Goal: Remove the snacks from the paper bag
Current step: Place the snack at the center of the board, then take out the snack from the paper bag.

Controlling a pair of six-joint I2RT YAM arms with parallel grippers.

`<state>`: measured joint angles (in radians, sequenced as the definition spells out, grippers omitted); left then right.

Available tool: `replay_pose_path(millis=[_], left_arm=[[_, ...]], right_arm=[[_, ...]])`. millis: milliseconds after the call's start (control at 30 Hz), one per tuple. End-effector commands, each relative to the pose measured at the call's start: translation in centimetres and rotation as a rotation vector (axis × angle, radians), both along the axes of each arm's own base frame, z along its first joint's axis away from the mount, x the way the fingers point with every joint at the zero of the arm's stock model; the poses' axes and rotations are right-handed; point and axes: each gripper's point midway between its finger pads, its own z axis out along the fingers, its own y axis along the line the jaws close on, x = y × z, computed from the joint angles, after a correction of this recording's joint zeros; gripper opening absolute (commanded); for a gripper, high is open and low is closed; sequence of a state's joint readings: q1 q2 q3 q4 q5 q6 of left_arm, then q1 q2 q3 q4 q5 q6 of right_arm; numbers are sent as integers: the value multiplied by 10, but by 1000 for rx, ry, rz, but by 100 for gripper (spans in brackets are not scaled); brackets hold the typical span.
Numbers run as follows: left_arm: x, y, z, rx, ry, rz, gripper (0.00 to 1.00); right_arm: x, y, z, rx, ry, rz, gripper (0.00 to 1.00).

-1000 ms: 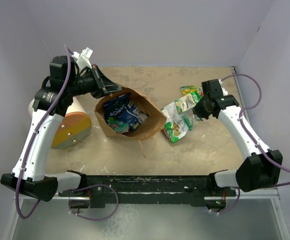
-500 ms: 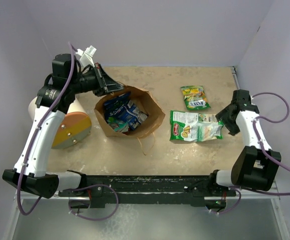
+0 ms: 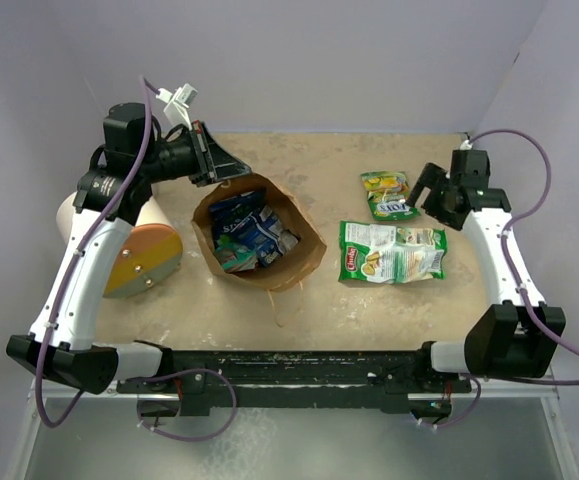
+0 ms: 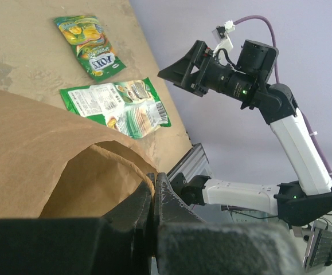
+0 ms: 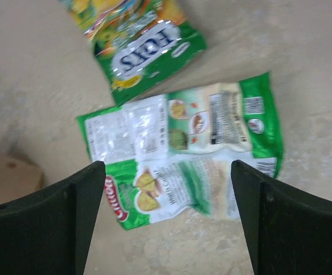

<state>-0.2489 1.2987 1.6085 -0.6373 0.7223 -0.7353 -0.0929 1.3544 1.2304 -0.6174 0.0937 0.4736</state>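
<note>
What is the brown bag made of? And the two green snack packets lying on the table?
The paper bag looks like matte brown kraft paper: it has a dull surface with stiff folds. The large green packet and the small green packet look like thin glossy plastic film, maybe foil-lined: light glints on their wrinkles.

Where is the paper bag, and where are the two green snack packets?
paper bag (image 3: 307, 252), top view, brown right wall.
small green packet (image 3: 389, 194), top view, its middle.
big green packet (image 3: 393, 252), top view, its middle.
</note>
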Motion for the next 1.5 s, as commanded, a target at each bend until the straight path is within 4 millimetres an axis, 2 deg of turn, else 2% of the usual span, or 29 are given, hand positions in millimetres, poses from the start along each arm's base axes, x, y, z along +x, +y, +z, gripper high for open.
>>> replay_pose_path(millis=[0,67,133,300,400,467,533,600,667,733,800,867,967,1100,1167,1300,1467], left_arm=[[0,0,31,-22,-137,-23,0],[-1,0,32,-23,-137,-20,0],[-3,1,33,-23,-139,-17,0],[-8,3,34,-20,-141,-15,0],[-10,4,38,-20,-156,-7,0],[-8,6,42,-18,-166,16,0],[-4,7,42,-22,-159,38,0],[0,8,45,-23,-167,49,0],[4,9,47,-8,-173,65,0],[10,14,51,28,-185,98,0],[19,21,51,79,-187,137,0],[26,25,56,117,-219,154,0],[38,38,63,208,-262,209,0],[48,38,69,276,-320,175,0],[47,32,68,263,-325,127,0],[31,9,63,153,-325,-17,0],[6,-14,59,-42,-325,-170,0]], right_arm=[[-4,54,-9,213,-15,160,91],[-12,63,-28,300,1,118,91],[-21,57,-48,303,34,71,92],[-37,18,-106,250,104,-75,95],[-51,2,-139,233,199,-137,97],[-55,1,-147,237,232,-136,98],[-55,0,-143,223,245,-112,98],[-49,-10,-126,161,220,-118,100],[-42,-12,-100,149,162,-120,100],[-32,-8,-66,171,70,-107,100],[-20,6,-30,207,-28,-71,100],[-9,32,-5,234,-82,11,100],[7,89,34,289,-182,226,100],[10,159,102,275,-360,497,100],[5,187,126,261,-432,618,100],[-18,234,150,242,-556,897,100],[-53,262,173,24,-753,1194,100]])
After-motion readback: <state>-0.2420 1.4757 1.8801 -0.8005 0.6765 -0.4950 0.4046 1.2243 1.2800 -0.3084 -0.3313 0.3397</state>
